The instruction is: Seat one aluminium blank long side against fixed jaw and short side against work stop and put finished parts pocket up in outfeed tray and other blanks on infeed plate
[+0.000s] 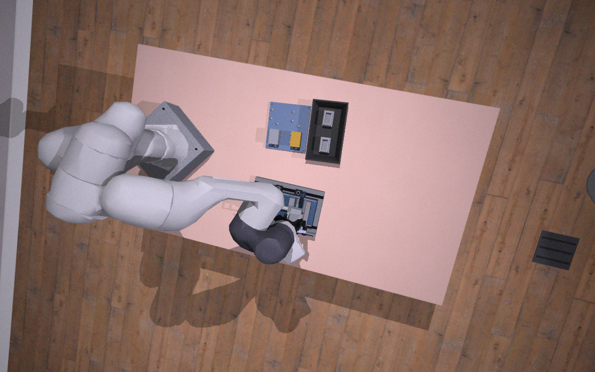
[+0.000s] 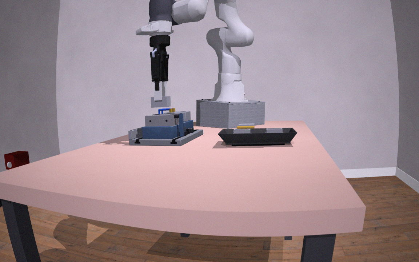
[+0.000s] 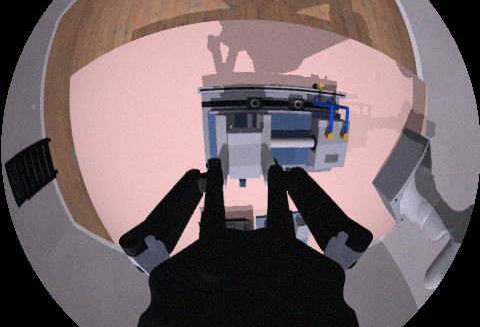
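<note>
My gripper (image 2: 159, 92) is shut on a grey aluminium blank (image 2: 160, 101) and holds it level a short way above the vise (image 2: 166, 127). In the wrist view the blank (image 3: 247, 155) sits between my fingers, over the vise's opening (image 3: 294, 142). The block with blue hoses (image 3: 331, 141) is at the right of that view. On the blue infeed plate (image 1: 288, 125) lie an aluminium blank (image 1: 273, 136) and a brass blank (image 1: 296, 138). The black outfeed tray (image 1: 327, 132) holds two finished parts (image 1: 327, 118) (image 1: 324, 144), pockets up.
The arm's grey base block (image 1: 180, 140) stands at the table's back edge, behind the vise. The tray shows in the side view (image 2: 257, 135) to the right of the vise. A red box (image 2: 16, 159) sits off the table at the left.
</note>
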Robot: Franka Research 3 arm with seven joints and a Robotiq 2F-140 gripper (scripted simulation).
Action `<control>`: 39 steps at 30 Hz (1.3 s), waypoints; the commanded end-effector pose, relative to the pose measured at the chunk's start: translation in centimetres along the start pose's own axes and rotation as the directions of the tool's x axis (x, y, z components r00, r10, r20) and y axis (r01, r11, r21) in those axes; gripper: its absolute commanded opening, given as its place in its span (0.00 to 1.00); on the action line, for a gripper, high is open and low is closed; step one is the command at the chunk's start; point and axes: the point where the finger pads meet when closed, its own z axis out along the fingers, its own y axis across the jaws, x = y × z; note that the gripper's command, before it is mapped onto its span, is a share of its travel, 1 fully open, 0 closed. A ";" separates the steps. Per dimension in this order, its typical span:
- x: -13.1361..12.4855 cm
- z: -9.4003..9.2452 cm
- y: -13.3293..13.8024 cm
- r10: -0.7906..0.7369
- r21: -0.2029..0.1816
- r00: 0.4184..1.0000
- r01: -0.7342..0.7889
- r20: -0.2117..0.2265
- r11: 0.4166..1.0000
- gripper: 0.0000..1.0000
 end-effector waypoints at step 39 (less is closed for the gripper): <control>0.1 1.9 -0.3 0.001 0.008 1.000 -0.001 -0.001 1.000 0.00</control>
